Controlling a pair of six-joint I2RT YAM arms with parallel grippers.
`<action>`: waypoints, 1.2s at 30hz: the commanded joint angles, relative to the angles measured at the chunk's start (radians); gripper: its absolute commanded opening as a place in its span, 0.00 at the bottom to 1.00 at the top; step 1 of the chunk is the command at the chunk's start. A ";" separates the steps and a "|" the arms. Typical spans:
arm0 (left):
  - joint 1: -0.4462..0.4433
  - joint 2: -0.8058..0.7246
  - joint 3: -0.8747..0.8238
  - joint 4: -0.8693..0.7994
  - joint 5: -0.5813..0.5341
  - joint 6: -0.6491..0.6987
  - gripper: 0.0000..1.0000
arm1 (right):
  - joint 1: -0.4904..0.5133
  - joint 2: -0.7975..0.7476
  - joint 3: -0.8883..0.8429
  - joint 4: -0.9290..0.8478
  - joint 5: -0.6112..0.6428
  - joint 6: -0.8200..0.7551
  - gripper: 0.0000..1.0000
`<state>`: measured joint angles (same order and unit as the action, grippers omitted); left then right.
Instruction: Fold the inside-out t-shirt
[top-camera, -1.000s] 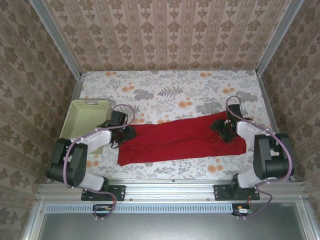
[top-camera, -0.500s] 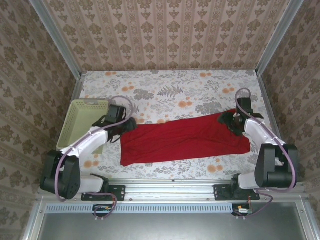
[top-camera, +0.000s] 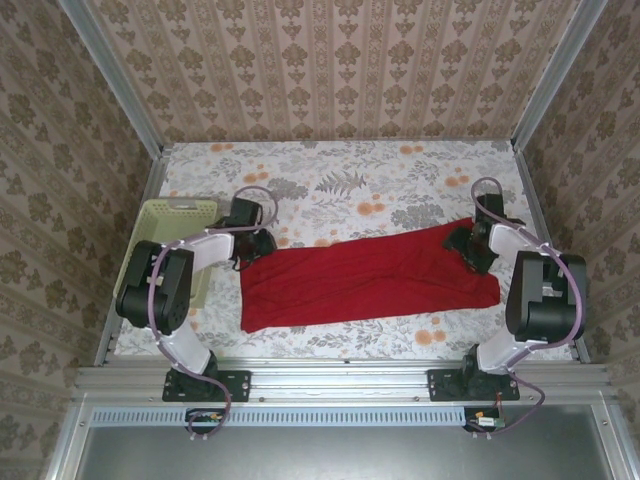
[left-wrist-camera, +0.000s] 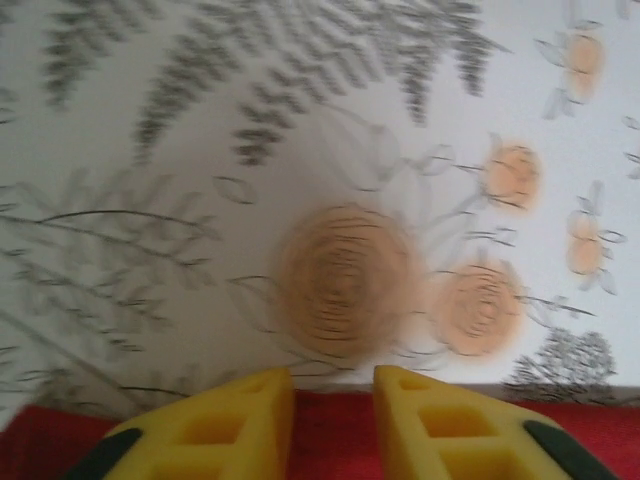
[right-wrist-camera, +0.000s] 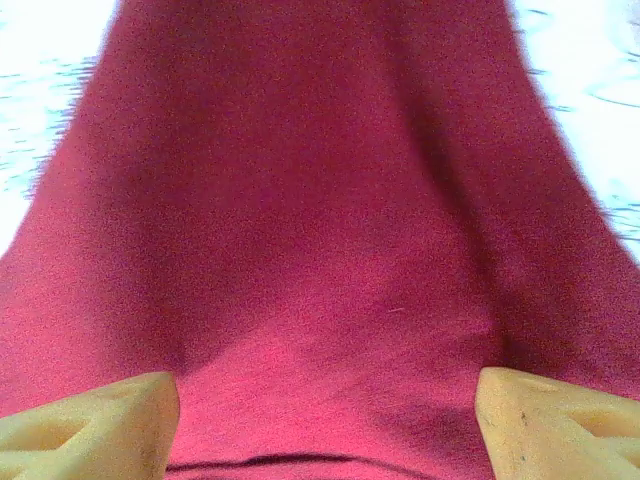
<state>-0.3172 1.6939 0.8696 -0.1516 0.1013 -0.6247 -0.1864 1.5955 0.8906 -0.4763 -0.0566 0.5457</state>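
The inside-out t-shirt (top-camera: 370, 275) is a long red strip of cloth lying flat across the table, folded lengthwise. My left gripper (top-camera: 262, 243) is at its far left corner. In the left wrist view the yellow fingers (left-wrist-camera: 240, 420) stand a narrow gap apart, and the shirt's edge (left-wrist-camera: 335, 435) lies in that gap. My right gripper (top-camera: 468, 245) is at the shirt's far right corner. It is open wide (right-wrist-camera: 328, 400), its fingers low over smooth red cloth (right-wrist-camera: 320, 200) with nothing pinched between them.
A pale green basket (top-camera: 165, 225) stands at the table's left edge, partly under the left arm. Flower-print tablecloth (top-camera: 350, 185) lies bare behind the shirt. Patterned walls close in the back and both sides.
The left arm swung in to the shirt's far left corner and its jaws narrowed. The right gripper widened and stayed at the far right corner. The shirt's right end moved slightly right.
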 joint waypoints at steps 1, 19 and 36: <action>0.047 -0.023 -0.052 -0.035 -0.022 0.010 0.23 | -0.011 -0.055 0.008 -0.031 0.055 0.000 0.81; 0.002 -0.181 -0.078 -0.093 -0.004 0.054 0.41 | 0.056 0.146 0.163 -0.172 0.110 -0.073 0.96; -0.014 -0.261 -0.247 -0.071 -0.050 0.013 0.40 | 0.145 0.193 0.170 -0.189 0.057 -0.081 0.19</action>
<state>-0.3180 1.4544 0.6437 -0.1722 0.0780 -0.5957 -0.0463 1.8030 1.1034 -0.6250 0.0223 0.4686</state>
